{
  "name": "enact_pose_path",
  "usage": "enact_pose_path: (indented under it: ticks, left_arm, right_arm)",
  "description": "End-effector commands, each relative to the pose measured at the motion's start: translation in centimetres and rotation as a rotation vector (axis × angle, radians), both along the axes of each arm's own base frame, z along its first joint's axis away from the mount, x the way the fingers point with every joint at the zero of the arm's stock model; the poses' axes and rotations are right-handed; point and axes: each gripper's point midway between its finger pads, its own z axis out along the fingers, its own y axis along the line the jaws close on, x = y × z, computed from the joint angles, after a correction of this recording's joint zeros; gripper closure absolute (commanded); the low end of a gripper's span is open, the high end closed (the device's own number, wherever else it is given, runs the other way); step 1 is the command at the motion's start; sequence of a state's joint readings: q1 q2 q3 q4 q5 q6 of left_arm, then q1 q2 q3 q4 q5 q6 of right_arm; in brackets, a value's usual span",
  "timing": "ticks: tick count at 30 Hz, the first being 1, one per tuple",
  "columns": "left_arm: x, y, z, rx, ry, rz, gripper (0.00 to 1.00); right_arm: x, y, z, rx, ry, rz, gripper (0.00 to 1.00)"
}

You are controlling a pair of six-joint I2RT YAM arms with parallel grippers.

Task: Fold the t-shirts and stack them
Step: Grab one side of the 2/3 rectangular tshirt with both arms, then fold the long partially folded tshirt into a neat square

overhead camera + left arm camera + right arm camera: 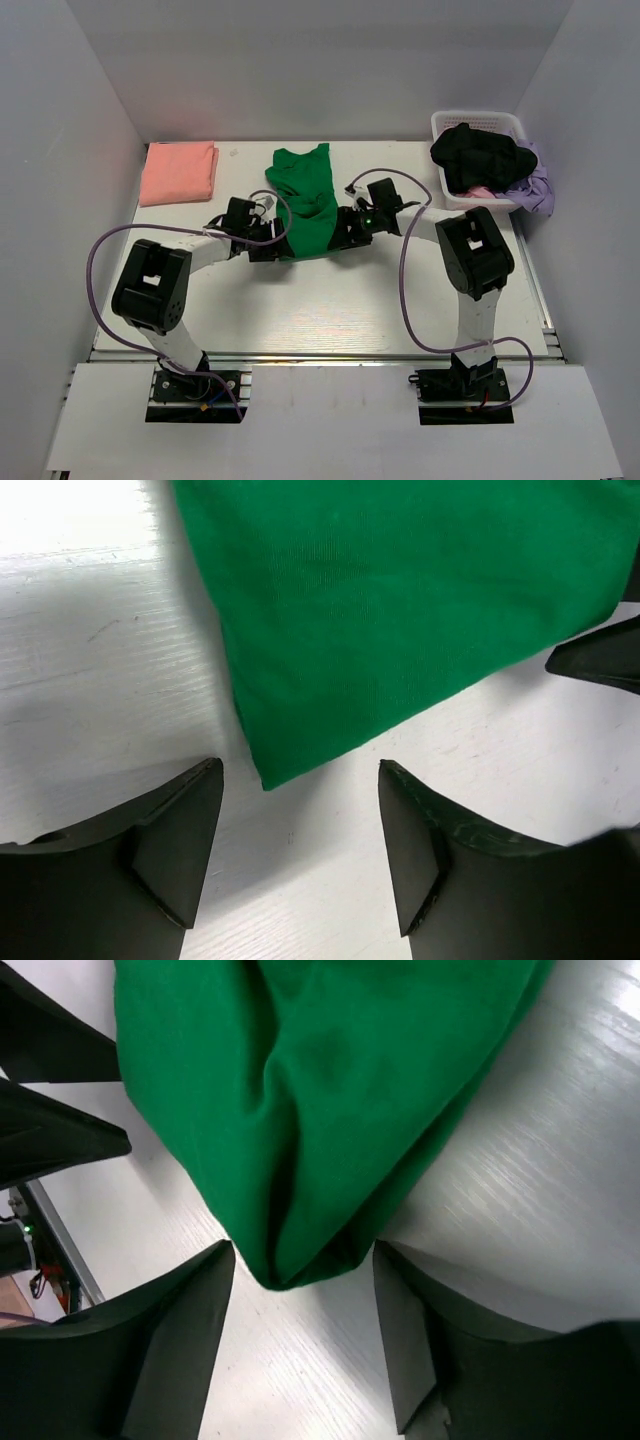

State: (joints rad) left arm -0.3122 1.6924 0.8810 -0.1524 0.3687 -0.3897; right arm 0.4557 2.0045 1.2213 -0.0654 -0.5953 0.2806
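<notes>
At the middle of the surface (330, 310), the green t-shirt (305, 200) lay in a long narrow fold. Its near corners sat between the wide-open fingers of the left end effector (300, 765) and right end effector (303, 1245), neither gripping cloth. The salmon-pink t-shirt (180, 172) sat folded at far left. Such limp fabric would likely sag; pinching both near corners looked surest.
</notes>
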Motion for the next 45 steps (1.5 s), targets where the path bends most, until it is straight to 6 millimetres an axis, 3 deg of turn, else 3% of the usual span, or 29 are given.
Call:
enact_pose_path:
  ticks: [1, 7, 8, 11, 12, 15, 18, 20, 26, 30, 31, 32, 33, 36, 38, 40, 42, 45]
  left_arm:
    - [0.0, -0.6, 0.6, -0.018, -0.03, -0.018, 0.27]
    - [-0.6, -0.9, -1.0, -0.018, -0.004, -0.033, 0.42]
    - [-0.6, -1.0, -1.0, -0.021, 0.001, -0.026, 0.52]
    - [-0.2, -1.2, -1.0, -0.032, -0.009, -0.017, 0.65]
    - [0.1, -1.5, -0.6, -0.052, -0.022, -0.016, 0.78]
    - [0.0, -2.5, 0.1, -0.088, -0.029, -0.052, 1.0]
    - [-0.6, -2.6, 0.5, -0.093, -0.044, -0.062, 1.0]
    - [-1.6, -2.3, 0.9, -0.099, -0.06, -0.063, 1.0]
    - [-5.8, -2.6, 2.4, -0.148, -0.046, -0.104, 1.0]
    - [-9.1, -3.6, 5.2, -0.215, -0.026, -0.181, 1.0]
    - [-10.1, -4.0, 6.8, -0.252, -0.042, -0.22, 1.0]
    - [-11.4, -3.6, 6.7, -0.244, 0.01, -0.222, 1.0]
    - [-11.4, -3.6, 7.9, -0.242, -0.003, -0.23, 1.0]
    - [-12.8, -3.3, 10.4, -0.243, 0.001, -0.279, 1.0]
    - [-13.6, -3.9, 12.5, -0.296, 0.004, -0.335, 1.0]
    - [-14.7, -4.4, 13.7, -0.346, 0.046, -0.371, 1.0]
    - [-14.8, -4.4, 15.2, -0.348, 0.053, -0.381, 1.0]
    - [-14.7, -4.7, 17.2, -0.362, 0.021, -0.425, 1.0]
  right_arm:
    - [-0.7, 0.3, -1.6, -0.004, 0.048, 0.002, 0.37]
    - [-1.1, 0.0, -2.6, -0.003, 0.079, -0.012, 0.65]
    - [-1.1, 0.0, -2.6, -0.004, 0.079, -0.016, 0.69]
    - [-1.3, 0.0, -2.3, 0.004, 0.078, -0.015, 0.9]
    - [-1.4, 0.0, -2.4, 0.004, 0.079, -0.011, 0.92]
    - [-1.6, 0.1, -1.1, 0.017, 0.067, 0.0, 0.99]
    - [-2.4, -0.3, -1.0, 0.009, 0.071, -0.002, 1.0]
    - [-2.8, -0.6, 0.1, 0.016, 0.051, -0.003, 1.0]
    - [-6.4, -1.7, 1.9, 0.009, 0.068, 0.008, 1.0]
    - [-9.8, -2.4, 3.0, -0.003, 0.135, 0.055, 1.0]
    - [-11.1, -2.6, 3.8, -0.008, 0.157, 0.071, 1.0]
    - [-11.5, -2.8, 4.9, -0.008, 0.147, 0.071, 1.0]
    - [-13.0, -3.6, 4.9, -0.041, 0.207, 0.067, 1.0]
    - [-15.0, -4.6, 7.4, -0.065, 0.232, 0.067, 1.0]
    - [-15.3, -4.4, 9.5, -0.035, 0.223, 0.089, 1.0]
    - [-17.0, -4.2, 11.4, 0.017, 0.29, 0.13, 1.0]
    - [-18.2, -4.4, 12.4, 0.041, 0.331, 0.175, 1.0]
    - [-18.5, -4.4, 14.1, 0.054, 0.311, 0.228, 1.0]
